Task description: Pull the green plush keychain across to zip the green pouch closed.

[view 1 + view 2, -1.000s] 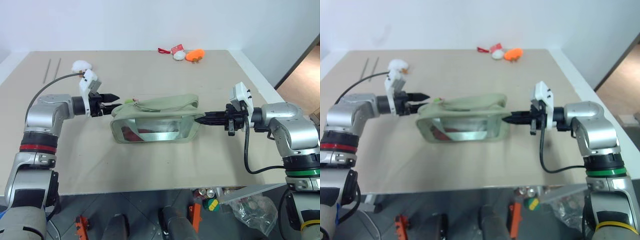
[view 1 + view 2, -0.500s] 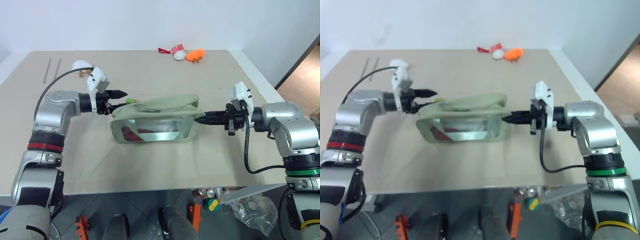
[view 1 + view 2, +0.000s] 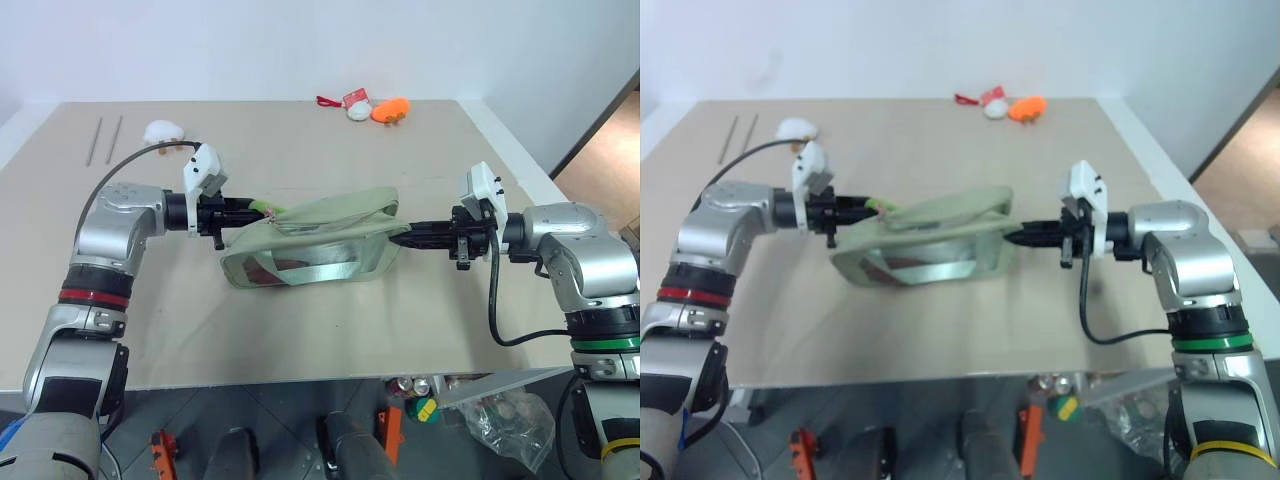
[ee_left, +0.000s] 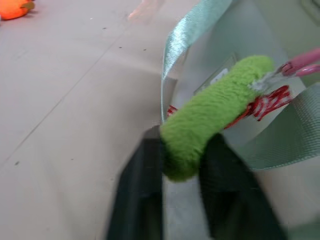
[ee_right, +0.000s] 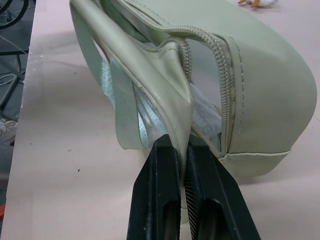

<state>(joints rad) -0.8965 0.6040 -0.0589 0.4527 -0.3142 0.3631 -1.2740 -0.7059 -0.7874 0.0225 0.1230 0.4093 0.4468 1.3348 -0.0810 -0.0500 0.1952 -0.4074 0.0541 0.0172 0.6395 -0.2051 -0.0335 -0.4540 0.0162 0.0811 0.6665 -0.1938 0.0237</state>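
Note:
The green pouch (image 3: 310, 245) lies mid-table, pale sage with clear side panels, its top zipper still gaping. At its left end my left gripper (image 3: 252, 208) is shut on the green plush keychain (image 4: 210, 115), a fuzzy lime oblong squeezed between the black fingers (image 4: 137, 200), with a pinkish cord and metal clip at its far tip. From the other side, my right gripper (image 3: 398, 238) is shut on the pouch's right end, pinching a fold of the fabric (image 5: 177, 125) beside the zipper teeth (image 5: 227, 75). The pouch's left end is lifted and tilted.
A white plush toy (image 3: 357, 111) and an orange plush toy (image 3: 390, 109) lie at the table's far edge. Another white plush (image 3: 162, 130) sits far left, near two thin rods (image 3: 105, 138). Bare table (image 3: 300, 330) stretches in front of the pouch.
My left gripper moved right to the pouch's left end and shut on the green plush keychain; that end of the pouch lifted and tilted. The right gripper kept its grip unmoved.

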